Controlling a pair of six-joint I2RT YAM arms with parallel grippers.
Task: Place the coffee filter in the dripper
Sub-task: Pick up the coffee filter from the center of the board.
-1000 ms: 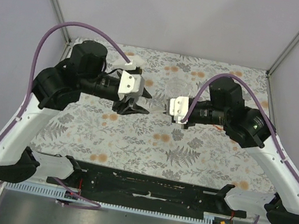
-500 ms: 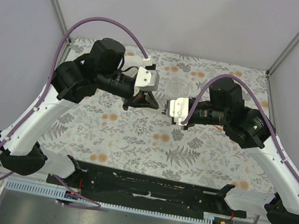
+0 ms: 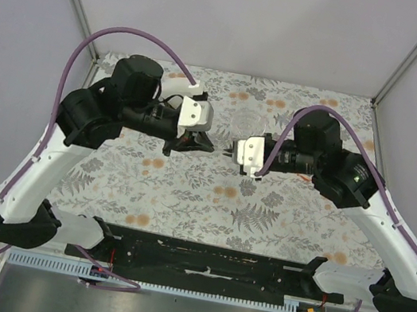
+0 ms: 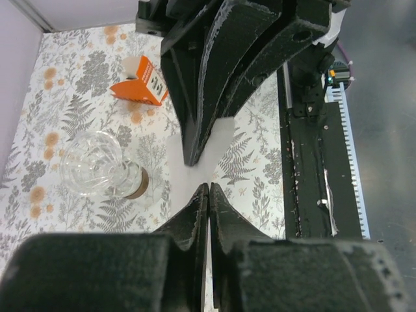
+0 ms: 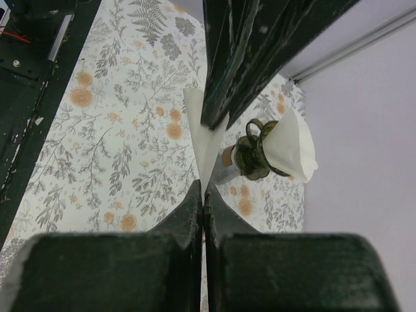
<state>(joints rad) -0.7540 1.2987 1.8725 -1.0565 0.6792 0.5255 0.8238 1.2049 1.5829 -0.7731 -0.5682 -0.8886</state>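
A white coffee filter (image 4: 220,138) hangs flat and edge-on above the middle of the floral table, stretched between both grippers. My left gripper (image 4: 208,188) is shut on one edge of it. My right gripper (image 5: 203,188) is shut on the opposite edge (image 5: 200,136). From above, the two grippers, left (image 3: 209,145) and right (image 3: 232,150), face each other tip to tip. The clear glass dripper (image 4: 97,170) stands on the table behind them (image 3: 247,122), apart from the filter and both grippers.
An orange box (image 4: 140,88) lies at the back right, hidden under the right arm from above. A green glass piece (image 5: 253,151) holding a white paper cone (image 5: 294,146) lies at the back left. A black rail (image 3: 207,257) runs along the near edge.
My left arm moved only a little and its fingers, open a second ago, closed on the filter's free edge. The right arm kept still, holding the filter.
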